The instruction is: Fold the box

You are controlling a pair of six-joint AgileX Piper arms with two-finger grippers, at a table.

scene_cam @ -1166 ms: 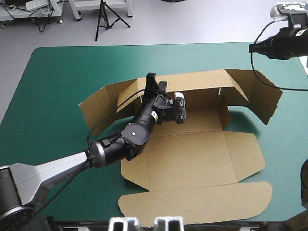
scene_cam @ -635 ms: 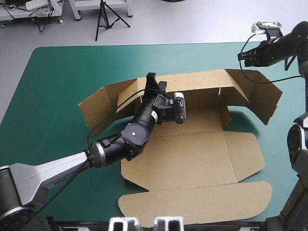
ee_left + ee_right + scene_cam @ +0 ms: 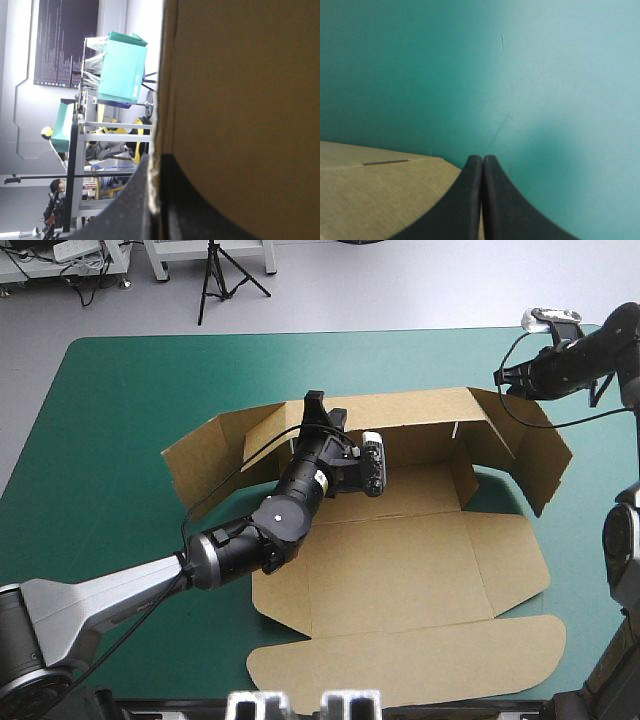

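The box (image 3: pixel 400 570) is judged light and stiff, best taken by a raised wall's edge; there it is pinched by the left gripper (image 3: pixel 156 160). The right gripper (image 3: pixel 482 159) is closed and empty.

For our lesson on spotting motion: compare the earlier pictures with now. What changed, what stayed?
The right gripper, shut, came in from the table's far right corner toward the right flap of the box, which swung slightly inward. The left gripper stays shut on the far wall.
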